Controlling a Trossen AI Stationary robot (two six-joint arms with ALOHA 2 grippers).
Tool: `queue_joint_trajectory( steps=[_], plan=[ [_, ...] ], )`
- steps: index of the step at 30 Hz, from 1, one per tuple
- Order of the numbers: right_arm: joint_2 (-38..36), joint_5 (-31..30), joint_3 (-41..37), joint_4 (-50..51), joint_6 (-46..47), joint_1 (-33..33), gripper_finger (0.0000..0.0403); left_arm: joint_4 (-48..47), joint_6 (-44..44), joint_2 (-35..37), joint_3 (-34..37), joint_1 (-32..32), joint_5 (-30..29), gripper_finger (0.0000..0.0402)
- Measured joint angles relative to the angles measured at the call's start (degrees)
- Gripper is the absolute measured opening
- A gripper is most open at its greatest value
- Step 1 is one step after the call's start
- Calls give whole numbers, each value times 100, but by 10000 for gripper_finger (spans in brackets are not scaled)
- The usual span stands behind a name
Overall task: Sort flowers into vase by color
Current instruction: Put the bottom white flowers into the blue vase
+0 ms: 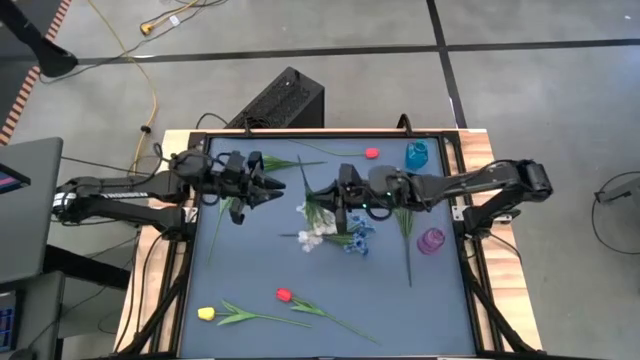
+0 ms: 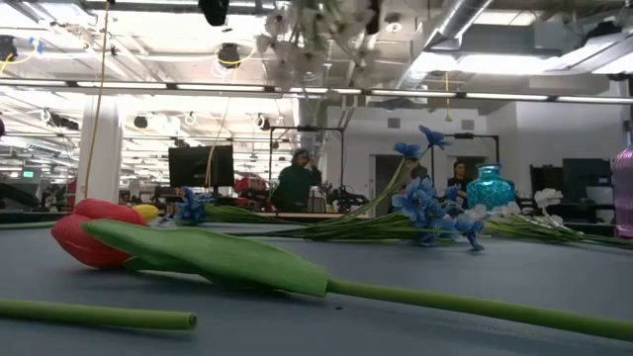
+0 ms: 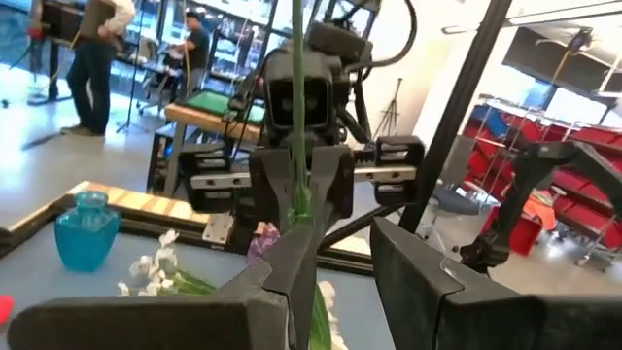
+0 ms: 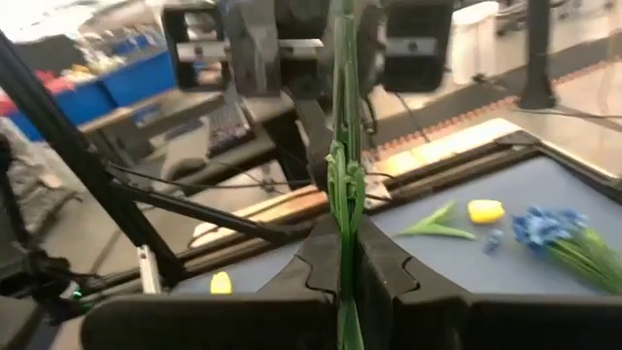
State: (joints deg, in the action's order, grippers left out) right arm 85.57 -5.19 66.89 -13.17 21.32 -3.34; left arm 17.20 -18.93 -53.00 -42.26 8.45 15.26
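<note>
So from my seat: the right claw [image 1: 335,205] sits near the middle of the counter [image 1: 250,270], and it's pinched down on a thin green stem [image 4: 344,209]. In its own wrist cam the stem runs straight up between the closed fingers. The low cam shows a white spray [image 2: 316,35] hanging up at the top of frame, though I can't tell for sure that it's the same stem.

The left claw [image 1: 272,186] faces it from about 9 o'clock, a bit apart. Its fingers [image 3: 418,282] stand partly apart, and in its cam the same green stem passes right by the inner edge of one of them. Touching or just lined up, can't tell from here.

Rest of the flowers: a white and blue bunch [image 1: 335,235] lies on the counter just under the right claw, toward 6 o'clock. A red bud [image 1: 372,153] on its stem is up at 12 o'clock, next to the teal vase [image 1: 417,155]. The purple vase [image 1: 431,241] stands around 3 o'clock. Down at 7 o'clock there's a yellow tulip [image 1: 206,314] and a red tulip [image 1: 284,295], lying flat, near each other.
</note>
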Motion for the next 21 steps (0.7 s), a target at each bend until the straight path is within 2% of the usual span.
queue_joint_trajectory(
  steps=[4,9,16,21],
  plan=[
    [307,526,0,-484,180,236,40,-6,-131,-254,0,-93,-234,89],
    [491,995,0,-608,425,425,40,-1,-202,-463,0,-129,-554,93],
    [493,1024,0,-573,380,454,40,49,-401,-520,0,-129,-602,114],
    [493,999,0,-567,374,510,40,197,-395,-634,-3,-125,-1145,123]
  ],
)
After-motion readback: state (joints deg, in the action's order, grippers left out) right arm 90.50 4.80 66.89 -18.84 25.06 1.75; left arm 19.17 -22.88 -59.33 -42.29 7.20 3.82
